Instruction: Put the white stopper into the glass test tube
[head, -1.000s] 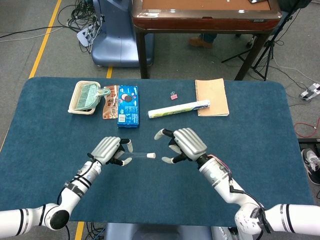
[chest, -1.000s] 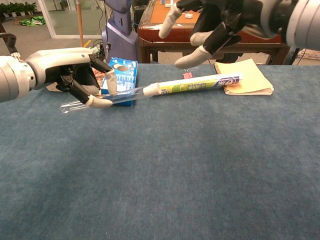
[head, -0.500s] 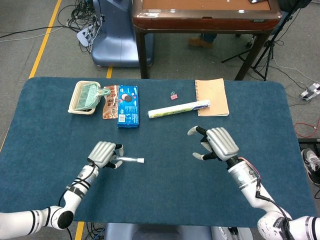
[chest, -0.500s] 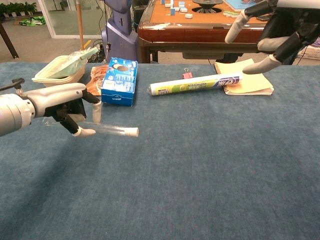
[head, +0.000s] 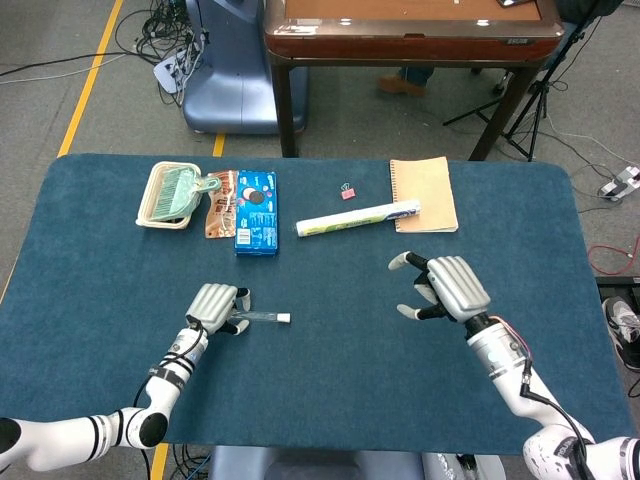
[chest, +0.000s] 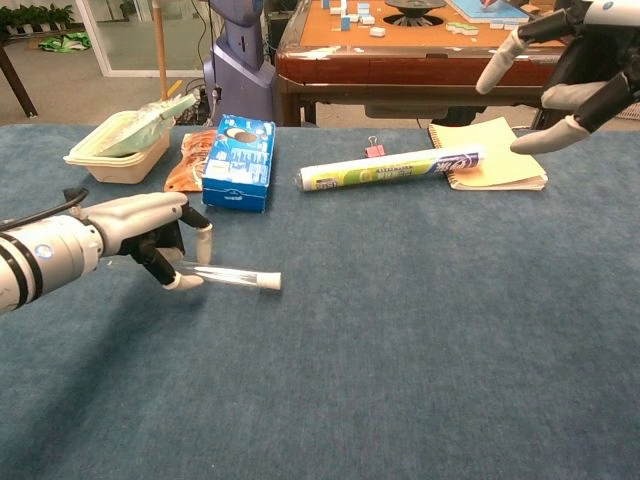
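Observation:
The glass test tube lies nearly level, low over the blue cloth, with the white stopper seated in its right end. My left hand holds the tube's left part between thumb and fingers. My right hand hovers well to the right, fingers spread, holding nothing.
Along the far side of the table lie a basket with a green brush, a snack packet, a blue box, a rolled paper tube, a pink clip and a tan notebook.
My left hand has lowered toward the table with the stoppered tube. My right hand has drawn away to the right, away from the tube's end.

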